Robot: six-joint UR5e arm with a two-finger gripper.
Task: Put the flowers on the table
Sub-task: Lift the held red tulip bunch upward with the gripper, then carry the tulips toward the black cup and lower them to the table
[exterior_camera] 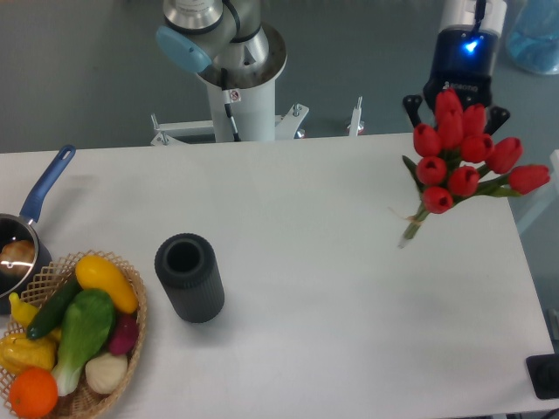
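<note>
Nearest the camera, a wicker basket [131, 336] of vegetables is sitting at the table's front left corner. A dark ribbed cylinder [189, 278] is standing upright just right of it, open top showing. A blue-handled pot [26, 236] is lying at the left edge behind the basket, partly cut off.

The table [288, 209] is spreading white across the frame. Further back on the right, the flowers [463, 157] are hanging over the table's far right part, red buds up, stems pointing down-left, and the tied stem end looks lifted off the surface; contact can't be confirmed.

The gripper [456, 109] is sitting right behind the buds, its dark fingers [411, 105] poking out either side of the bunch, apparently pinching the flowers near the heads; grip point hidden by blooms. Blue light is glowing on the wrist. The arm's base column [240, 87] is standing beyond the far edge.
</note>
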